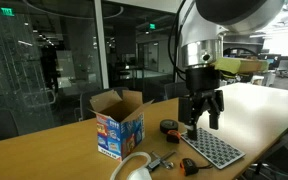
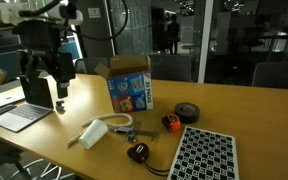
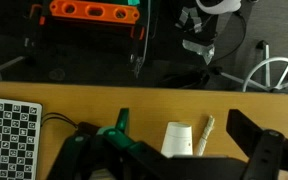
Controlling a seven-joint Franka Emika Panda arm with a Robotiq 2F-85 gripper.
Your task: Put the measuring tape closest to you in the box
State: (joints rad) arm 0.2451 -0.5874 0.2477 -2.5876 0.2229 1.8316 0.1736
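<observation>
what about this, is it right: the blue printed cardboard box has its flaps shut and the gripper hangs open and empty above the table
Not quite: the cardboard box has its flaps open, as both exterior views show. The rest holds: the gripper hangs open and empty above the table.

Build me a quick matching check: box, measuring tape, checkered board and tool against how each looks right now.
Things:
1. box
2. measuring tape
3. checkered board
4. tool

Looks:
A. grey, lying flat
B. open, empty, raised
C. flaps up, blue printed sides
D. black with orange patches

Pairs: 1-C, 2-D, 3-A, 4-B
</observation>
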